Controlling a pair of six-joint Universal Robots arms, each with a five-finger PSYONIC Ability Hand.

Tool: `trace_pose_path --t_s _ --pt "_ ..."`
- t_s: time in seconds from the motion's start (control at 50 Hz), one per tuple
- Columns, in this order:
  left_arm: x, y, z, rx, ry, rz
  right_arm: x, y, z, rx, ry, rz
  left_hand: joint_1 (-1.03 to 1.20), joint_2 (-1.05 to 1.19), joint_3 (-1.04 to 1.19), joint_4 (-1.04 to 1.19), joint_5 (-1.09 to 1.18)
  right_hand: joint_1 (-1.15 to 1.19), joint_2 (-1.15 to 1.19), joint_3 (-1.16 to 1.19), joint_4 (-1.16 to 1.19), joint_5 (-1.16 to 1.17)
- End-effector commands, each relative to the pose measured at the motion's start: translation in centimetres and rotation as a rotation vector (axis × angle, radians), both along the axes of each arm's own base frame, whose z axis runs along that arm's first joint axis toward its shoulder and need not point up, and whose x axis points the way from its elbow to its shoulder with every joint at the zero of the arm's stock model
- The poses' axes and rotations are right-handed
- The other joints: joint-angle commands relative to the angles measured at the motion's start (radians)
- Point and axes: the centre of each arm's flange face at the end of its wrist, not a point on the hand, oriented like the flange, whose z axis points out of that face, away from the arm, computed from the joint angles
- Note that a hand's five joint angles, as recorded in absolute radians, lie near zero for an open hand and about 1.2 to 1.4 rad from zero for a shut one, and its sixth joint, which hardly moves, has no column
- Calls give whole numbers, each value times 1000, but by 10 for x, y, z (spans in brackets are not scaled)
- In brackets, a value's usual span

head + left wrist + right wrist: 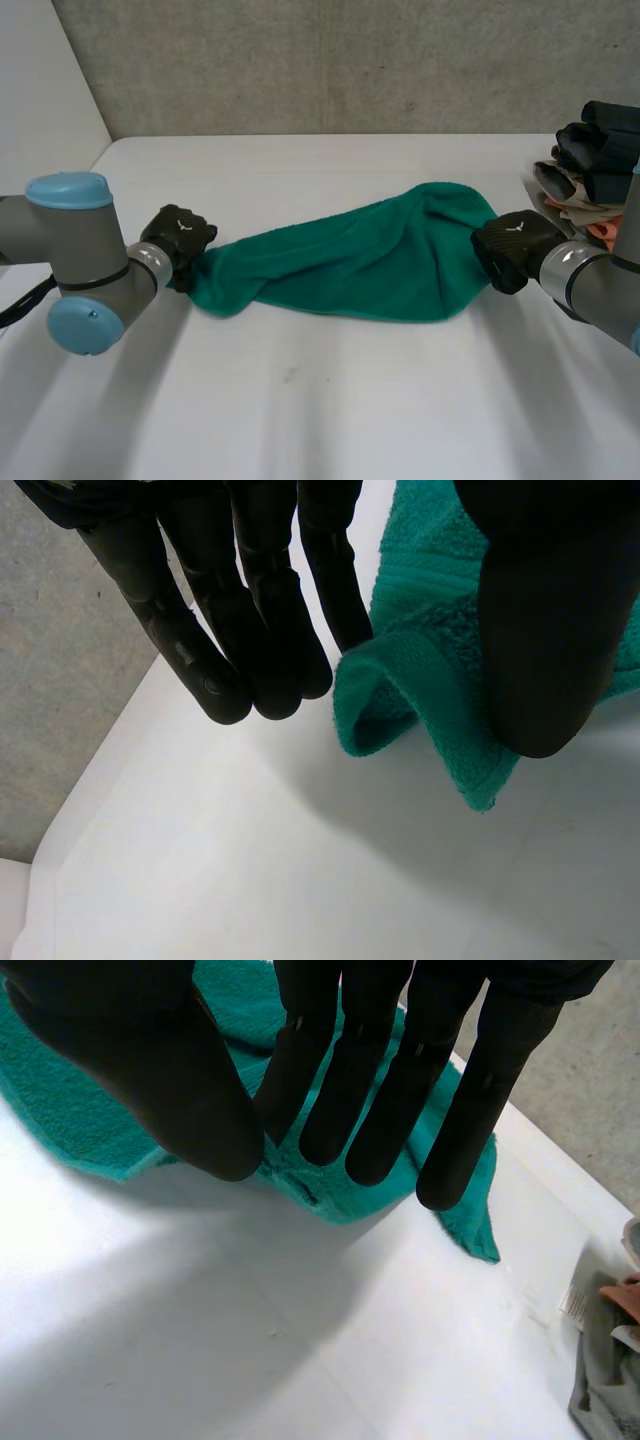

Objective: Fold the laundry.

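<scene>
Two ends of the green terry towel (360,260) are pinched: left hand (270,630) grasps a ribbed-hem corner, right hand (370,1090) the bunched end.

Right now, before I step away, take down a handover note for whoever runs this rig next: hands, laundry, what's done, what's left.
The left hand pinches one end of the green towel between straight fingers and thumb. The right hand pinches the opposite end.
The towel lies bunched and stretched between them on the white table. A pile of other laundry sits by the right arm.
Done: towel taken at both ends.
Left: spread it, fold it, then the pile.
</scene>
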Motion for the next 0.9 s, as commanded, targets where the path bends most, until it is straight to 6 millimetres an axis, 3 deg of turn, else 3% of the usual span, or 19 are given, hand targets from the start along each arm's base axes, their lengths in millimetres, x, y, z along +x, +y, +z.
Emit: trace_pose_path --t_s 0.02,0.06,0.08,0.22,0.26,0.3,0.46,0.52,0.6,0.68,0.76,0.82,0.9 --pt "4 3 -5 47 16 -9 -1 4 -5 21 4 0 59 -347 -339 -352 264 257 220 212 202 229" --pt "4 4 -7 56 9 -15 -1 5 -8 30 6 2 -288 -694 -686 -699 -83 257 220 212 202 229" --pt "4 5 -8 61 6 -21 -1 5 -8 27 6 0 -255 -660 -652 -665 -49 257 220 212 202 229" --pt "3 5 -13 53 -37 -46 -2 6 -11 36 10 2 144 -262 -253 -267 350 257 220 212 202 229" --pt "2 5 -10 39 -43 -53 -2 7 -12 37 15 1 610 204 212 199 815 257 220 212 202 229" --pt "2 5 -5 25 -42 -49 -2 7 -12 36 18 1 612 206 214 201 817 257 220 212 202 229" --pt "14 23 52 8 54 27 -12 9 2 19 68 2 612 206 214 201 817 257 220 212 202 229" --pt "25 33 68 31 67 59 -26 13 24 1 130 5 612 206 214 201 817 257 220 212 202 229" --pt "48 51 103 41 79 110 -47 24 56 5 238 15 612 206 214 201 817 257 220 212 202 229" --pt "63 76 161 -36 148 113 -66 36 99 -25 285 -1 612 206 214 201 817 257 220 212 202 229" --pt "69 93 193 -97 252 105 -69 43 118 -63 260 -33 612 206 214 201 817 257 220 212 202 229" --pt "71 94 195 -82 312 117 -69 44 119 -58 245 -42 612 206 214 201 817 257 220 212 202 229" --pt "68 75 164 41 340 159 -66 41 105 -5 240 -26 612 206 214 201 817 257 220 212 202 229"
